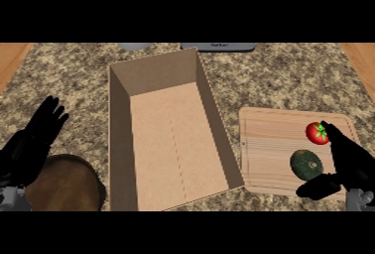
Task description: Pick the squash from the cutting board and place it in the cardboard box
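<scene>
A dark green squash (306, 164) lies on the wooden cutting board (271, 144) at the right, with a red tomato (316, 133) just beyond it. My right hand (350, 161) hovers at the board's right side, open, its fingers stretched toward the tomato and its thumb (319, 187) below the squash. The hand holds nothing. An open cardboard box (168, 134) stands in the middle, with nothing inside. At the left edge my left hand (33, 144) rests open, fingers up.
A dark brown round object (66, 183) sits at the lower left beside the box. Grey items (218, 46) show at the counter's far edge. Wooden strips border the speckled counter at both upper corners.
</scene>
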### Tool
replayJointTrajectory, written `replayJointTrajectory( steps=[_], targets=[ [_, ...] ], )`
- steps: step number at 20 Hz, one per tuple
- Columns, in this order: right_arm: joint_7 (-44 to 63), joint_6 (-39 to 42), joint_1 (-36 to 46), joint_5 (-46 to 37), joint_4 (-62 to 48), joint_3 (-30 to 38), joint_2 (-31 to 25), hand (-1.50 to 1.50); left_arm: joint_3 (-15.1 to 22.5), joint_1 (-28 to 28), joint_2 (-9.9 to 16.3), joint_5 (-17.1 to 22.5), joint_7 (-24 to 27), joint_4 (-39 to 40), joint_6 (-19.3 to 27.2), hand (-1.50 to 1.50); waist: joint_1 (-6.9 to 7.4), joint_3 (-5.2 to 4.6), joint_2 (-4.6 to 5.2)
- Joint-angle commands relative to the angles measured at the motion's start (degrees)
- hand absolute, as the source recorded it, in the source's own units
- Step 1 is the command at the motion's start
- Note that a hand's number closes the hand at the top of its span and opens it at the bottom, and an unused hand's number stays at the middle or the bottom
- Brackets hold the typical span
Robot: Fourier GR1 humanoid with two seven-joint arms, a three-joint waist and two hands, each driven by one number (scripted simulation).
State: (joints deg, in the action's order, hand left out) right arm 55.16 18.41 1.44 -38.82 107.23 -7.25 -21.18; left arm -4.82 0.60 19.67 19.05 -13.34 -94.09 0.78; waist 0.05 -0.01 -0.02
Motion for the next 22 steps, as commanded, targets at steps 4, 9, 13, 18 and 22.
replayJointTrajectory(
  steps=[4,9,13,18,22],
  targets=[
    [2.1,4.6,1.8,-1.2,-2.7,2.3,1.5,-1.50,-2.5,0.9,0.0,-0.8,-0.9,1.4,-2.7,0.00,-0.03,0.00,0.00],
    [-3.5,2.1,-1.3,-3.6,-5.8,2.4,2.6,-1.50,-3.1,1.9,-1.1,-1.2,-2.4,0.4,-2.6,0.00,-0.09,0.01,0.01],
    [-0.6,1.6,4.0,-6.9,-10.8,0.5,6.9,-1.50,-3.9,-0.9,-2.2,-1.6,-1.0,-0.6,-4.2,0.00,0.18,0.01,0.01],
    [-3.4,1.2,2.2,-8.2,-12.7,1.6,7.2,-1.50,-0.6,0.8,-6.8,-5.5,-1.9,-1.1,-0.6,0.00,0.05,0.01,0.02],
    [-5.3,3.4,1.3,-7.5,-11.4,4.5,6.3,-1.50,-6.2,-0.1,-3.4,-2.8,-2.9,-1.4,-5.0,0.00,0.06,0.01,-0.01]
  ],
)
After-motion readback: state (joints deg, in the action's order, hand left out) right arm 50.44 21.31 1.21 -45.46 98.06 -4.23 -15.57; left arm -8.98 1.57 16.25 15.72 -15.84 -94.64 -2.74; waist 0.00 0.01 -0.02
